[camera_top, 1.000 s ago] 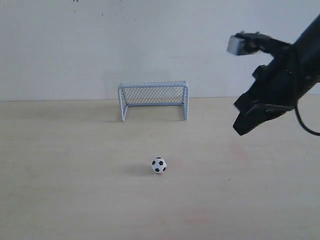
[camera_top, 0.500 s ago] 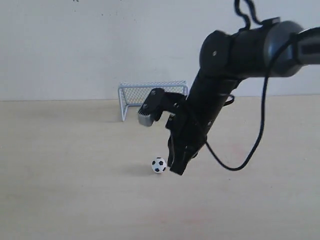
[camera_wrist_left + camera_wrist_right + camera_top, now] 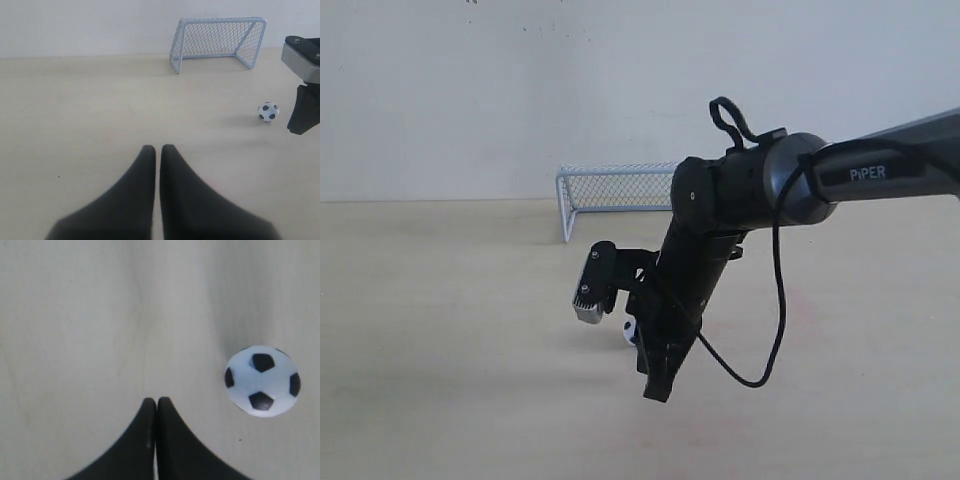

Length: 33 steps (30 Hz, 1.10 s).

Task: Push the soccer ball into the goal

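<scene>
The left gripper (image 3: 156, 150) is clenched on nothing, its two dark fingers side by side with only a thin slit between them. It hangs over a bare stretch of the pale wooden surface (image 3: 75, 110), well apart from ball and goal.

The goal (image 3: 615, 187) stands upright at the far edge of the surface, about midway along it, with its back to the white wall (image 3: 470, 90) and its mouth open toward the near edge. In the exterior view its right post is hidden behind the right arm (image 3: 760, 190).

The soccer ball (image 3: 262, 381) lies on the surface near its middle, in front of the goal mouth and well apart from it. In the exterior view only a sliver of white and black shows beside the gripper body.

The right gripper (image 3: 657, 390) points steeply down at the surface, its tip nearer the near edge than the ball. Its fingers are pressed together and hold nothing. In the right wrist view the ball sits just beside the fingertips (image 3: 165, 407), with a strip of bare surface between them, so they do not touch. A grey wrist camera (image 3: 593, 287) juts out on the gripper's left. The right arm reaches in from the right edge, and a black cable (image 3: 775, 320) loops below it.
</scene>
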Each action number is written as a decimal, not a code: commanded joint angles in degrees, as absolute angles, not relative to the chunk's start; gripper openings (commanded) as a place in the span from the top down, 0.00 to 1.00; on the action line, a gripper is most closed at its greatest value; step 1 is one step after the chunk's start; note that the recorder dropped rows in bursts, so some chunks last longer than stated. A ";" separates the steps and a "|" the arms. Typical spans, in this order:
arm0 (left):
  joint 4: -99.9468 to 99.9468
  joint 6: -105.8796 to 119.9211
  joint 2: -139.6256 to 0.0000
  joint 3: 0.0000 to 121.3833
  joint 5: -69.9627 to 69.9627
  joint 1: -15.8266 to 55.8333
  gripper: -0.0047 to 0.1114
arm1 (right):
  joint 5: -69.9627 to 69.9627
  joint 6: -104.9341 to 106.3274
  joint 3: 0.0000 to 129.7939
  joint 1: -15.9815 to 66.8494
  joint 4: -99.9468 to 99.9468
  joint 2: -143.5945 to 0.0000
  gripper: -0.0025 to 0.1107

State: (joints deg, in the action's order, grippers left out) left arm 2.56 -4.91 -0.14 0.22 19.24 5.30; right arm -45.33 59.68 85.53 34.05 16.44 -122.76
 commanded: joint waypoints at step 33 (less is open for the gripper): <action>2.37 -4.78 0.00 0.00 18.82 5.09 0.92 | -40.37 67.83 86.85 37.12 8.48 -123.73 0.98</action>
